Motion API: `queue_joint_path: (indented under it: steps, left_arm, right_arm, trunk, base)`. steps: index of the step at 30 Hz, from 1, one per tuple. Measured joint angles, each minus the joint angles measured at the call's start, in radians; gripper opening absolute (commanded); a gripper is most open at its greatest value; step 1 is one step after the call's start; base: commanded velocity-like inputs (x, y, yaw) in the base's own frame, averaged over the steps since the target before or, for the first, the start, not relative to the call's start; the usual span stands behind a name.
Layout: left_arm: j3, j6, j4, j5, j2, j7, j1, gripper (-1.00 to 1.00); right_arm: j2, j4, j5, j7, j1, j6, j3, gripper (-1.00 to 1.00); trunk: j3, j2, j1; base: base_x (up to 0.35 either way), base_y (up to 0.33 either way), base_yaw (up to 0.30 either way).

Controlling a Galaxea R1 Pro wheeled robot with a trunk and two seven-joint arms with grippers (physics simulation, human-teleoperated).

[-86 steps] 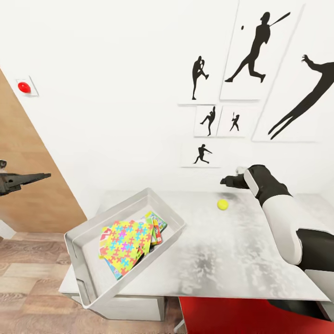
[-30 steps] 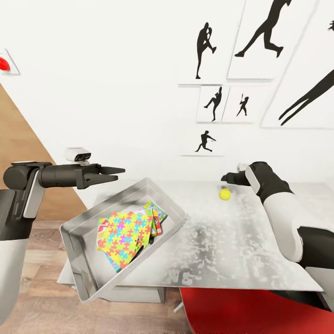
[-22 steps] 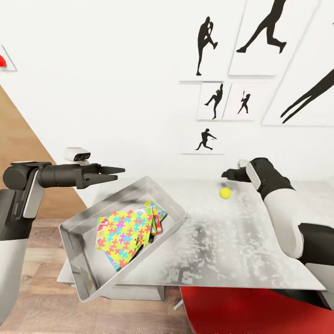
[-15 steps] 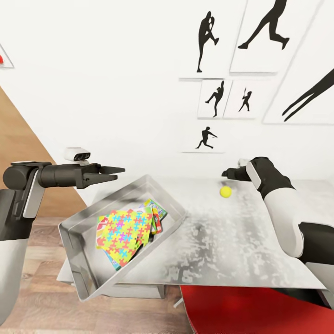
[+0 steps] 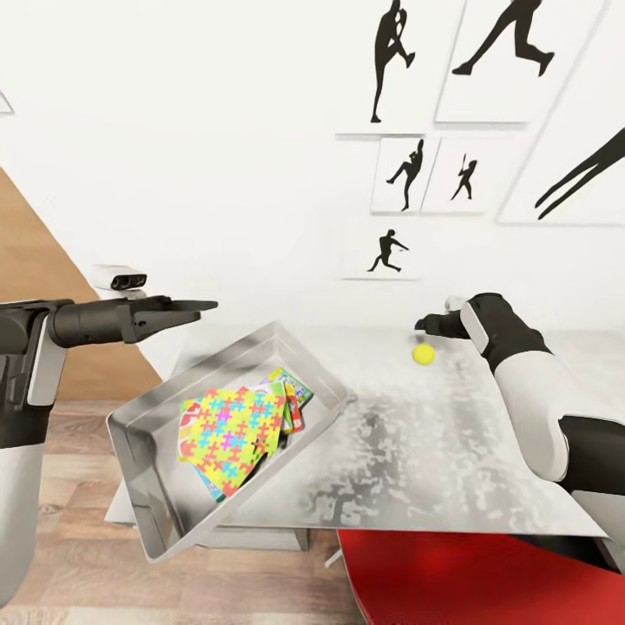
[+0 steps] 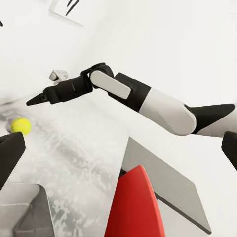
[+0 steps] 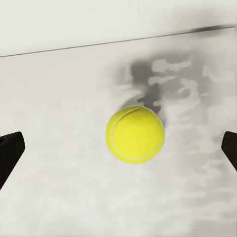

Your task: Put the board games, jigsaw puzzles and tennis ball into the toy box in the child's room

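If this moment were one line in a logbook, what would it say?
right hand: open above tennis ball | ball: on table | left hand: empty, over toy box

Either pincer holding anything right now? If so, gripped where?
Nothing is held. The right pincer is open above the tennis ball, which sits free on the table. The left pincer hangs empty beside the toy box.

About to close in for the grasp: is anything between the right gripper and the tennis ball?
Nothing. In the right wrist view the tennis ball sits centred between the open fingertips on bare table; the head view shows the right gripper just above it.
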Motion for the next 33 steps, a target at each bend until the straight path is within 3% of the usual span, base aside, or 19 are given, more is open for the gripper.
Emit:
queue_joint_path:
  steps: [15,24,33]
  left_arm:
    - [0.01,0.0,-0.002,0.008,-0.003,-0.002,0.0,1.0]
    - [0.016,0.0,-0.003,0.008,-0.004,-0.002,0.0,1.0]
    - [0.016,0.0,-0.003,0.009,-0.004,-0.002,0.0,1.0]
  right_arm:
    - [-0.004,-0.001,0.0,0.0,-0.009,0.0,0.0,1.0]
    - [-0.035,-0.002,0.001,0.0,-0.013,0.0,-0.003,1.0]
    - [-0.044,0.0,0.0,0.0,-0.03,0.001,-0.003,1.0]
  trunk:
    - [-0.025,0.0,0.0]
    - [-0.04,0.0,0.0]
    - [-0.054,0.0,0.0]
  base:
    - [0.0,0.0,0.0]
    - [0.0,0.0,0.0]
    - [0.0,0.0,0.0]
